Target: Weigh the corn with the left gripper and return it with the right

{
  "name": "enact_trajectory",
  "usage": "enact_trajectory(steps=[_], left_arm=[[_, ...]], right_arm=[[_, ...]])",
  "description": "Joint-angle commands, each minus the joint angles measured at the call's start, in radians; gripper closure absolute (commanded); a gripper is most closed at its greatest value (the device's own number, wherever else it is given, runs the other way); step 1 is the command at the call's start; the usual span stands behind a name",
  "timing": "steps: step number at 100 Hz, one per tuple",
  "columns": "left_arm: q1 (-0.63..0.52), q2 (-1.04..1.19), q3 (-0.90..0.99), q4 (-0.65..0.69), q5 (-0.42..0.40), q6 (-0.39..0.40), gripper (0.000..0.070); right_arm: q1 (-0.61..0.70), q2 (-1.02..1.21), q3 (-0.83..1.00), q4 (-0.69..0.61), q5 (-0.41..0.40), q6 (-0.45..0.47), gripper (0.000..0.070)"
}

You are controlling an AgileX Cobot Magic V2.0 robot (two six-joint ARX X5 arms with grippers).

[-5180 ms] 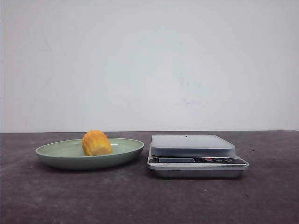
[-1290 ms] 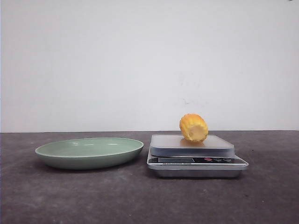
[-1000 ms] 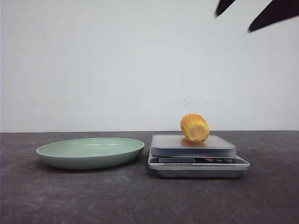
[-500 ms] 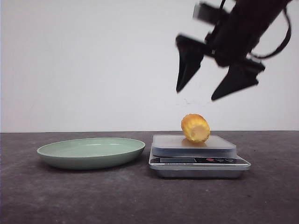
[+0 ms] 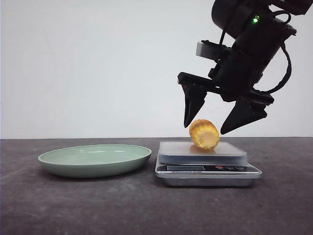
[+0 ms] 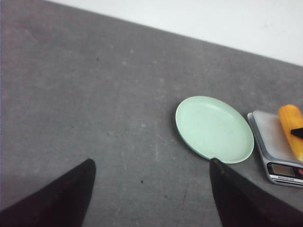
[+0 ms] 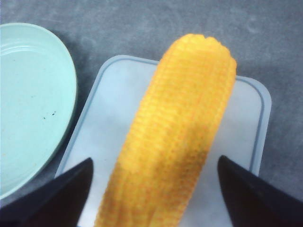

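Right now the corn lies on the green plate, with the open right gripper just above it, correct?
Not quite. The corn lies on the scale, not the green plate, which holds nothing. The front view shows this, with the open right gripper just above the corn.

corn [image 5: 204, 134] on scale [image 5: 207, 164] | plate [image 5: 94, 160] left of scale | both on table [image 5: 146, 210]

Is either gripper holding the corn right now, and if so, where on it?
Neither. The corn lies free on the scale; the right gripper hangs open, straddling it. The left gripper is open and empty.
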Motion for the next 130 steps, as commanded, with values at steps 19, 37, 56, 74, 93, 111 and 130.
enact_trajectory(steps=[19, 37, 56, 74, 93, 111, 130], left_arm=[[-0.005, -0.004, -0.019, 0.063, 0.001, 0.001, 0.0236], [-0.005, -0.004, -0.019, 0.073, -0.001, 0.011, 0.0236], [-0.005, -0.004, -0.019, 0.066, -0.001, 0.011, 0.0236], [-0.005, -0.004, -0.019, 0.079, -0.002, 0.011, 0.0236], [-0.005, -0.004, -0.019, 0.097, -0.002, 0.011, 0.0236], [-0.005, -0.004, -0.019, 0.099, -0.006, 0.011, 0.0236], [-0.005, -0.004, -0.019, 0.103, -0.006, 0.011, 0.0236]], right_arm=[[0.007, 0.017, 0.02, -0.011, 0.016, 0.04, 0.061], [0.018, 0.014, 0.02, 0.0, 0.037, 0.029, 0.07], [0.019, -0.098, 0.037, -0.008, 0.037, -0.003, 0.07], [0.059, -0.213, 0.109, -0.021, 0.026, -0.01, 0.07], [0.183, -0.186, 0.263, -0.019, 0.037, -0.009, 0.07], [0.294, -0.033, 0.423, -0.023, 0.072, -0.009, 0.07], [0.344, 0.171, 0.534, -0.03, 0.103, 0.051, 0.07]])
